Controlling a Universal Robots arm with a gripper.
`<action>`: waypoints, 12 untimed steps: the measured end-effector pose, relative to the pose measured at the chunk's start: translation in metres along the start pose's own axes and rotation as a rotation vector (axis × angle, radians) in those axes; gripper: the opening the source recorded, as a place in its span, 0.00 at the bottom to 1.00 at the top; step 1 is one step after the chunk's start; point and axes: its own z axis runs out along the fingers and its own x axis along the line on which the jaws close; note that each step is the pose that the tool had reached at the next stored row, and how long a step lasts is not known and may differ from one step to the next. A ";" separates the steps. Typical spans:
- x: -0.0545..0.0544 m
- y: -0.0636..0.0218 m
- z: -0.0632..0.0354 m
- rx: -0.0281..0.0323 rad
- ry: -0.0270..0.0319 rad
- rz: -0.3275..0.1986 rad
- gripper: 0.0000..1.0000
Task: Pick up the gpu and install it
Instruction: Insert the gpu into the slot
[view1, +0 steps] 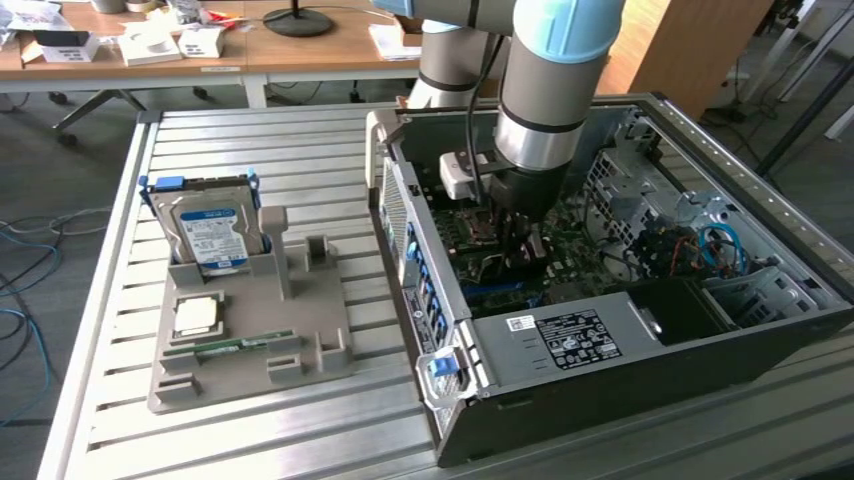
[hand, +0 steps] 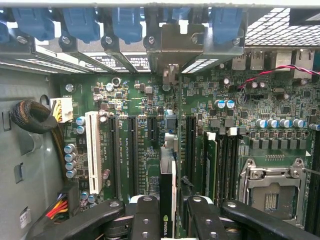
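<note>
Gpu (hand: 167, 200) sits edge-on, our jaws clamped on it above the motherboard (hand: 150, 100); off-line from the slot (hand: 134, 150), it could jam or bend.

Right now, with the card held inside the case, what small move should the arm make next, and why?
Probably a slow, straight push down toward the motherboard. The gripper holds the gpu edge-on over the board's long slots, its bracket up at the rear openings, and the card appears lined up but possibly not seated.
</note>
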 end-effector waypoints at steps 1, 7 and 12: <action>0.000 0.0000 0.0000 0.0000 0.0000 0.000 0.26; 0.000 0.0000 0.0000 0.0000 0.0000 0.000 0.26; 0.000 0.0000 0.0000 -0.0001 0.0000 0.000 0.27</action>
